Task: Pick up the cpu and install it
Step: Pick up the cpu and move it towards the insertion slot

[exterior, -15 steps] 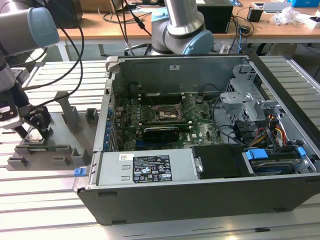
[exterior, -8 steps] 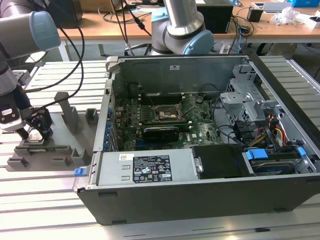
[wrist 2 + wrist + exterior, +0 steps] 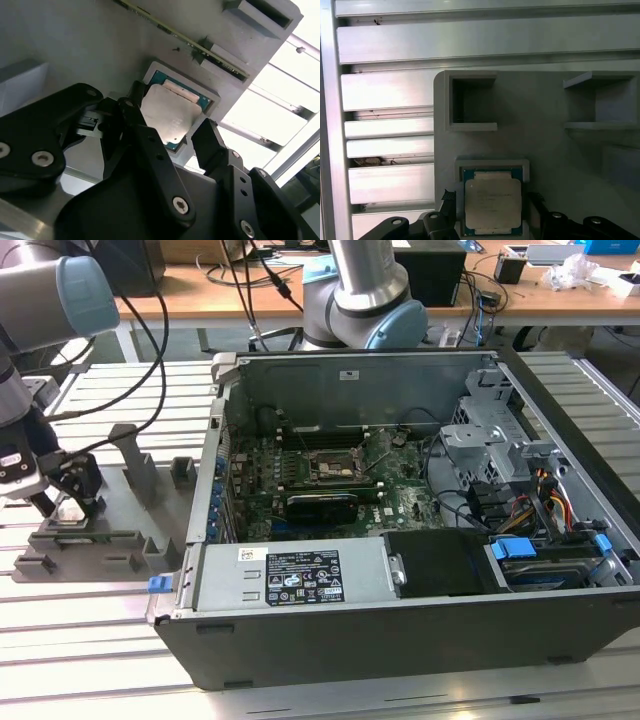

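Observation:
The cpu (image 3: 493,202) is a flat square chip with a silver-grey top and a green rim. It lies in a square recess of the grey plastic tray (image 3: 540,115) at the exterior view's left. My gripper (image 3: 491,199) is low over it and open, one black finger on each side of the chip (image 3: 167,112) with small gaps in between. In the exterior view the gripper (image 3: 62,505) is down at the tray (image 3: 110,540), and the cpu (image 3: 70,511) shows as a pale patch under it. The black socket frame (image 3: 330,467) sits on the motherboard inside the open computer case.
The open computer case (image 3: 420,620) stands on the slatted aluminium table (image 3: 90,640), with a power supply, drive cages and cables inside. Upright blocks (image 3: 135,460) rise from the tray near the gripper. A robot base (image 3: 365,300) stands behind the case.

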